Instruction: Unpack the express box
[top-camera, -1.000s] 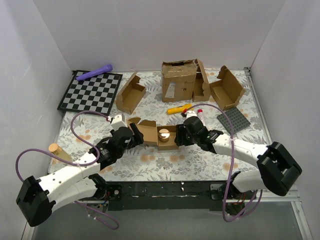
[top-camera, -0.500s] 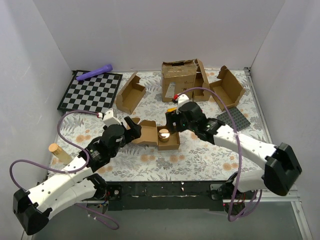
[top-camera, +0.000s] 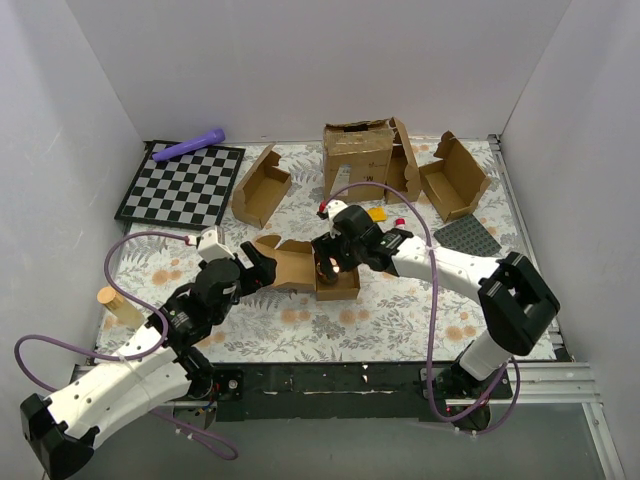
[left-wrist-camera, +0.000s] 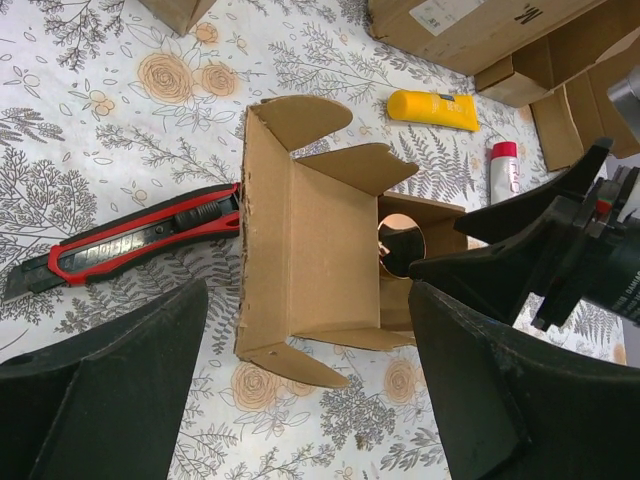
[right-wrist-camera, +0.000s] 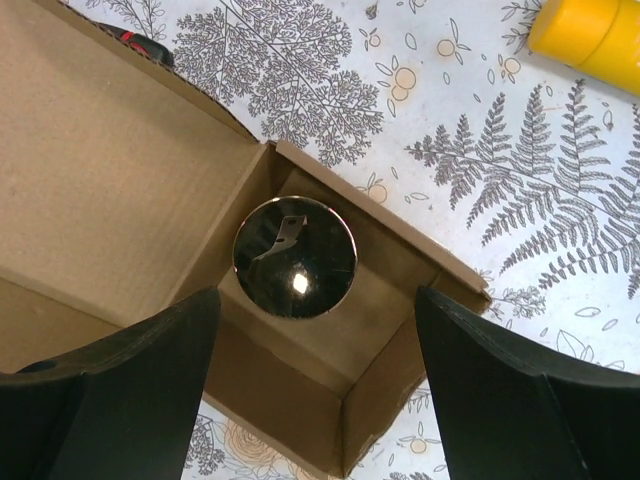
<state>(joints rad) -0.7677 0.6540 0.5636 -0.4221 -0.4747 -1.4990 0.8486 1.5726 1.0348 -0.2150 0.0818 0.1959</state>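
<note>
Tabletop (left-wrist-camera: 70, 110): left wrist shows cutter (left-wrist-camera: 130, 245) beside express box (left-wrist-camera: 310, 260).

I am looking down into a booth where plain white walls (top-camera: 300, 60) are closing in the table (top-camera: 330, 335) on the left, back and right. A cloth (left-wrist-camera: 120, 110) printed with ferns and pale orange blossoms is covering the tabletop, and a black rail (top-camera: 330, 380) is running along its near edge. Soft, even light is falling over everything, and grey floor (top-camera: 560, 445) is showing beyond the rail.
</note>
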